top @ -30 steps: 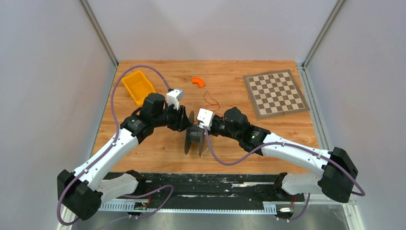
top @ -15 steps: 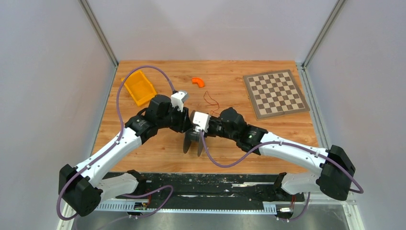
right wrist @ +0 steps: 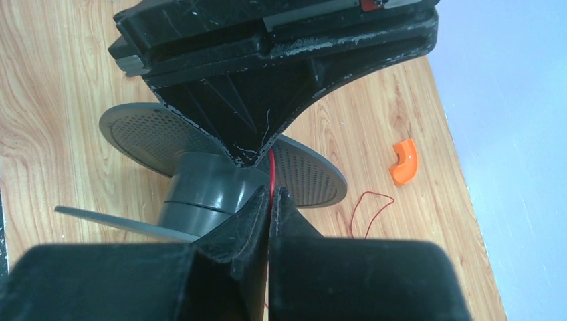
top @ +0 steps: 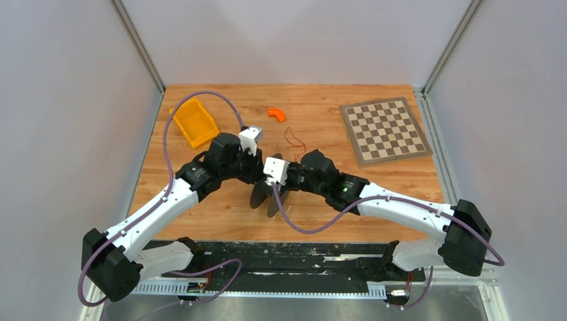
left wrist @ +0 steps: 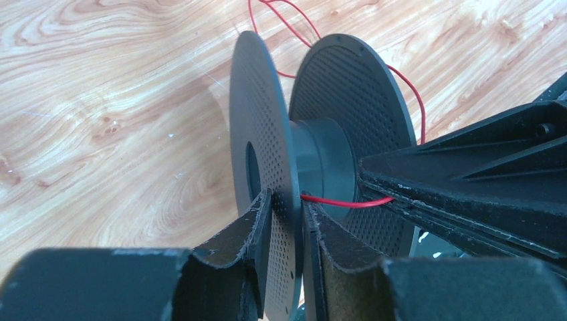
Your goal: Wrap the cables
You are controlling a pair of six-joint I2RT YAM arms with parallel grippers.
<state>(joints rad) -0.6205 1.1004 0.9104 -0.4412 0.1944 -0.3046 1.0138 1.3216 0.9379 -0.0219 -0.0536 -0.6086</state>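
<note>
One grey spool (left wrist: 324,160) at frame centre: left hand (left wrist: 286,204) clamps its flange (left wrist: 264,120), right hand (right wrist: 272,195) pinches one red wire (right wrist: 273,167).

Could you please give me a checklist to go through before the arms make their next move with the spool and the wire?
1. The right gripper is shut on the red wire: ok.
2. The wire runs from that grip to the left gripper's fingertips: ok.
3. The left gripper straddles one flange of the spool: ok.
4. The left gripper is clamped firmly on that flange: cannot tell.
5. The loose wire on the table is free of snags: cannot tell.
</note>
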